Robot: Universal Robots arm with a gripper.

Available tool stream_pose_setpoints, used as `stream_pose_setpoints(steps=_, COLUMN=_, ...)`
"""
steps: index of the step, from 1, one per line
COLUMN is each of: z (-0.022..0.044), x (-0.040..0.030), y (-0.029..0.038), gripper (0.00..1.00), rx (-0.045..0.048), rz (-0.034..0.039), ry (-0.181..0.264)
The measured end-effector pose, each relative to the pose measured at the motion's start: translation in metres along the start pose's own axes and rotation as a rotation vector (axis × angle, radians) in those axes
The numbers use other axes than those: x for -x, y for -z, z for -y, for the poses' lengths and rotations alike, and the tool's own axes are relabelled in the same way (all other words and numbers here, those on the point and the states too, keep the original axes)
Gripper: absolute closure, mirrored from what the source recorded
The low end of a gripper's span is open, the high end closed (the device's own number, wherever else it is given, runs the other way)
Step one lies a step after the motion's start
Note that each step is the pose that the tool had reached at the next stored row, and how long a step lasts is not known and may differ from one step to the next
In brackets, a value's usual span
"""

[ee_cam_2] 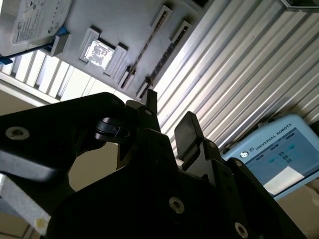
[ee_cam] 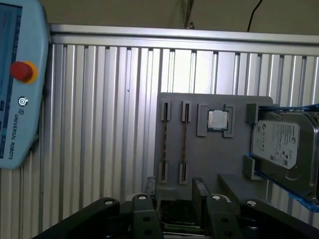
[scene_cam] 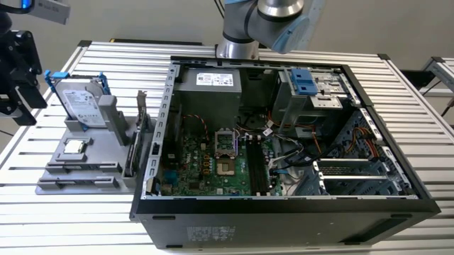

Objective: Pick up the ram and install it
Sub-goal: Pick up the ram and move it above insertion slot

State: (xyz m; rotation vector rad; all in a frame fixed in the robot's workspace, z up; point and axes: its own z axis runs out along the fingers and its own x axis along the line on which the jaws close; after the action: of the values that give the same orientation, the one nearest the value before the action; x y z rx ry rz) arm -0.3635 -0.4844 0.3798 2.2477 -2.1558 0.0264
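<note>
Grey plastic holder tray [ee_cam: 214, 154] holds the thin ram stick [ee_cam: 185, 144] edge-on in a slot; black gripper [ee_cam: 174, 185] gapes, empty.

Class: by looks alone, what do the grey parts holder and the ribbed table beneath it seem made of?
The parts holder looks like matte plastic: dull, even grey, no glare. The table looks like bare aluminium: silvery ribs, bright streaked reflections.
</note>
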Motion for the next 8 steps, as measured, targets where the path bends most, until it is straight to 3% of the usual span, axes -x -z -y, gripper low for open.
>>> stream_pose_setpoints(steps=8, z=0.0, x=0.0001, y=-0.0033, gripper=0.0, rx=0.0001, rz=-0.0001, ry=0.0)
